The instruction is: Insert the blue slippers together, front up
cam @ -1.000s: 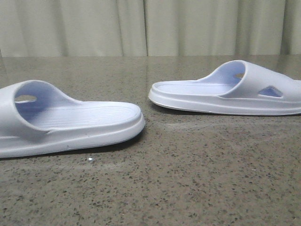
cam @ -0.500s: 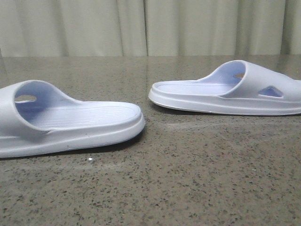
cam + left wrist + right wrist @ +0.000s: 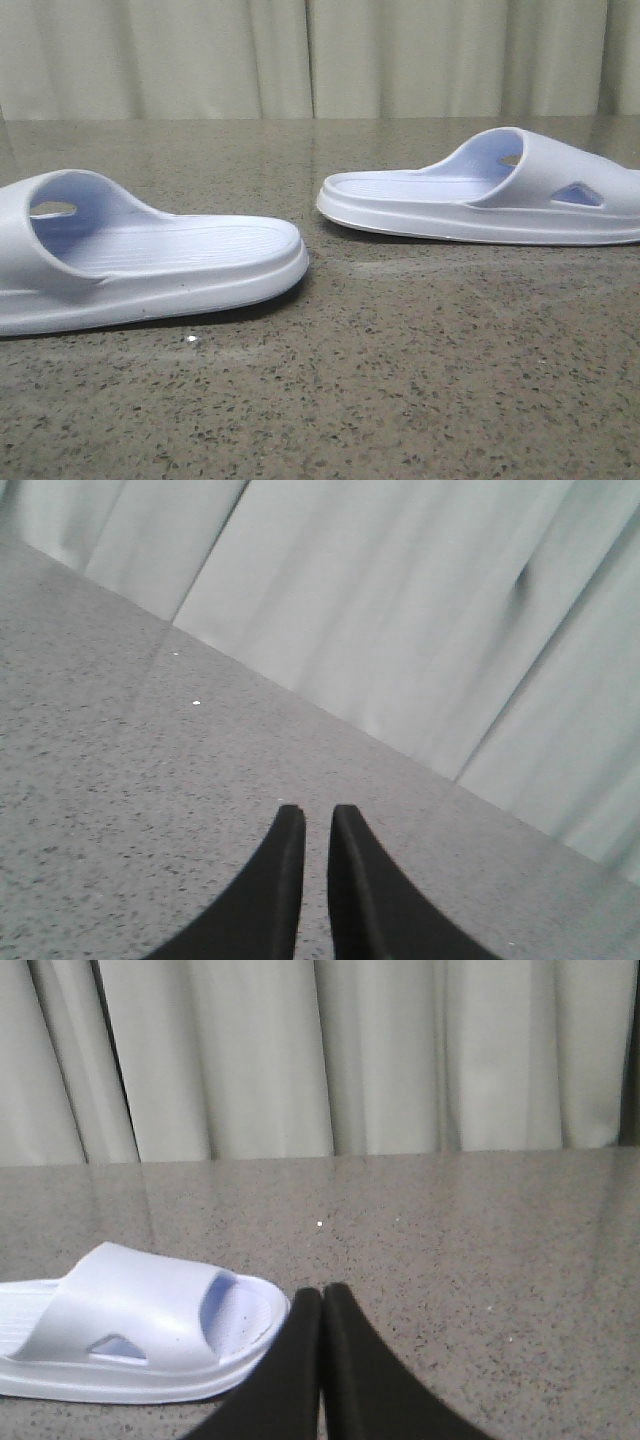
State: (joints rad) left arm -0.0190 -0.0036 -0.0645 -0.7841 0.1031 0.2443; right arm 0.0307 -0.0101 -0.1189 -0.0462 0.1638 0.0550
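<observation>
Two pale blue slippers lie flat on the speckled table, soles down. In the front view one slipper (image 3: pixel 150 265) is near and at the left, heel end toward the middle. The other slipper (image 3: pixel 480 195) is farther back at the right, heel end pointing left. The right wrist view shows that slipper (image 3: pixel 130 1330) just beside my right gripper (image 3: pixel 322 1290), which is shut on nothing, fingertips touching. My left gripper (image 3: pixel 317 812) hangs over bare table, its fingers drawn in to a thin slit with nothing between them. Neither gripper appears in the front view.
The grey speckled stone table (image 3: pixel 400 380) runs back to a pale pleated curtain (image 3: pixel 320 55). A gap of bare table separates the two slippers.
</observation>
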